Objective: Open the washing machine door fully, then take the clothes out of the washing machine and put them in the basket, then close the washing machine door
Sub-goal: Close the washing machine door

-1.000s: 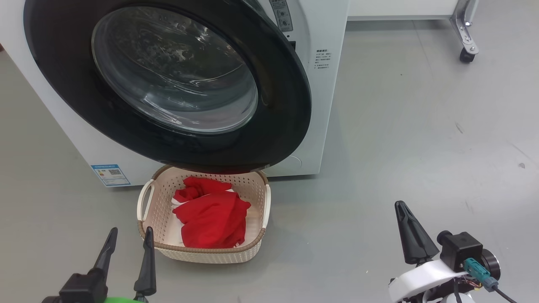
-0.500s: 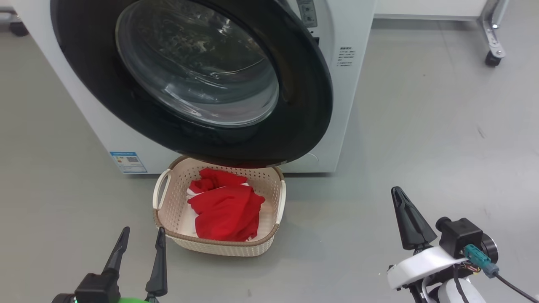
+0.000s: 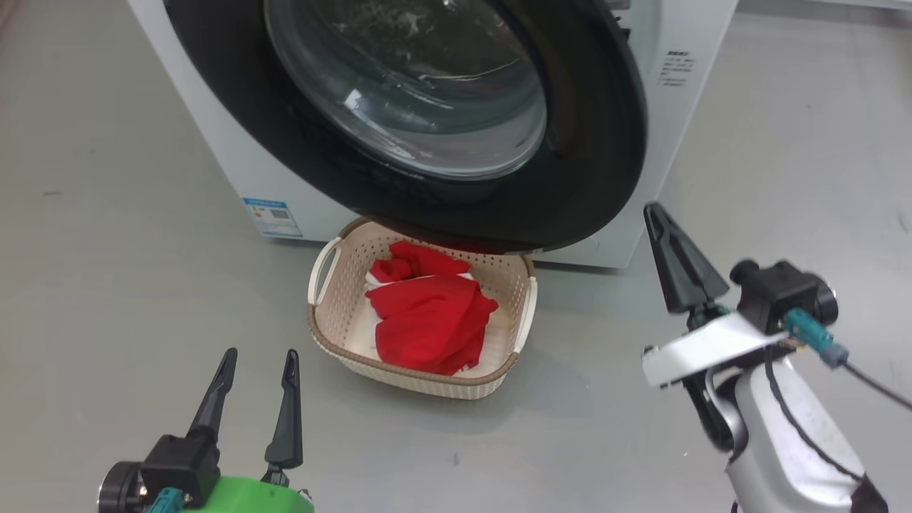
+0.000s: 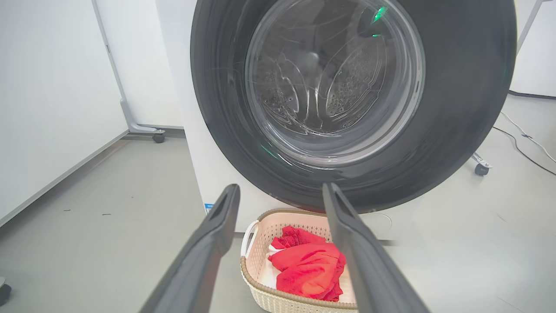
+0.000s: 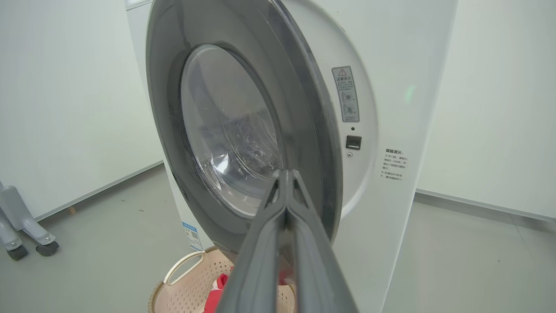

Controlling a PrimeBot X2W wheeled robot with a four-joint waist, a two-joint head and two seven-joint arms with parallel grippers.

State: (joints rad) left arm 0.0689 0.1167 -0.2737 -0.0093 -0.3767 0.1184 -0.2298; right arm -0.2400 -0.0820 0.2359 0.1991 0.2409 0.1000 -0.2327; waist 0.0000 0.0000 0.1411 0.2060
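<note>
moved: the camera has swung, so the washer and basket sit further right in the head view. Beyond that, the right gripper (image 3: 654,214) has come up and forward toward the door's free edge.
left gripper (image 3: 260,353): nearest and low, jaws spread and empty, pointing nearly level, forward at the washer's front.
right gripper: jaws pressed together, holding nothing. Near the door rim but apart from it.
basket (image 3: 420,377): on the floor in front of the washer, back rim tucked under the door's lower edge.
clothes (image 3: 431,320): red heap inside the basket.
door (image 3: 591,142): ajar, swung out from the front. The right wrist view shows the gap on the latch side.
washer (image 3: 228,164): drum seen through the glass looks empty.
progress: unloading looks done, only closing the door is left.
room: open floor on both sides. The tight spot is the door rim over the basket, can't tell if they clear. A cable (image 4: 519,139) and a castor leg (image 4: 158,138) lie well off to the sides.
</note>
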